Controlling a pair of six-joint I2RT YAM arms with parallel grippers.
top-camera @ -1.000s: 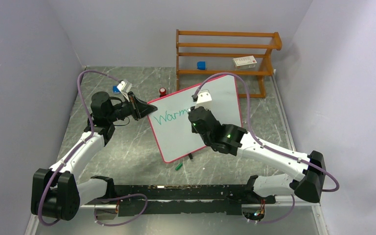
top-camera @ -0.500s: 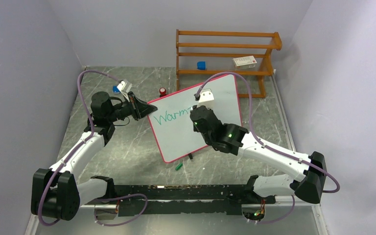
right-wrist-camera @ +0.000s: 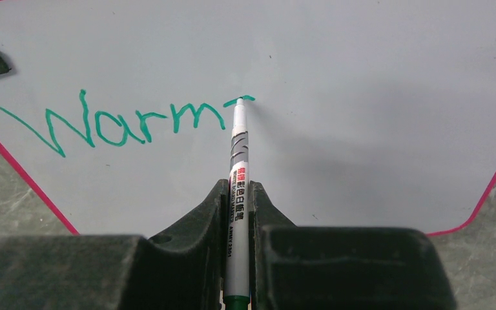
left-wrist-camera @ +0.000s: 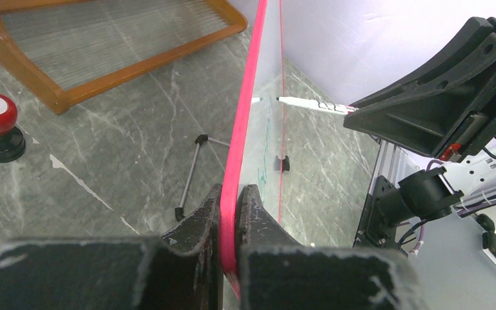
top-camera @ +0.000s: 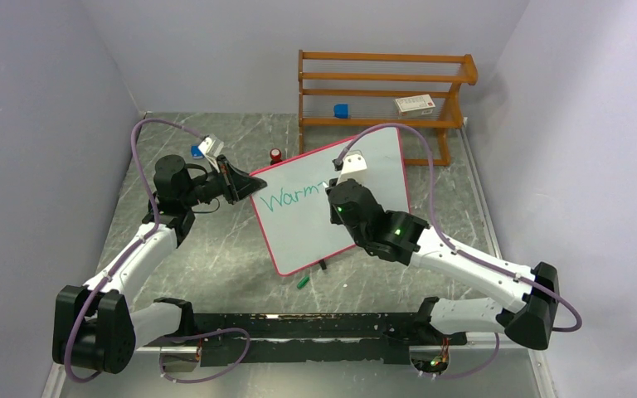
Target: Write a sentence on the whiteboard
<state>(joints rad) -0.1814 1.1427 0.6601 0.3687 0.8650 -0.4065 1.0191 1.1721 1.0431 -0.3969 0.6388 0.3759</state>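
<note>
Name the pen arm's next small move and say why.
Probably drag the marker tip on from the short green dash after "Warm" to form the next letter: the right gripper is shut on the marker, tip at the whiteboard, and the left gripper clamps its pink frame.

Place: a robot lab cell, as I see it.
Walls: plain pale-lilac panels [top-camera: 33,124] boxing my grey marbled bench [top-camera: 224,249].
Mount: long black metal rail [top-camera: 315,319].

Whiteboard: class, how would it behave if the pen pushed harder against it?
Probably stiff: the whiteboard looks flat under the pen. Likely tippy on its thin wire feet, perhaps why the left gripper clamps its edge.
</note>
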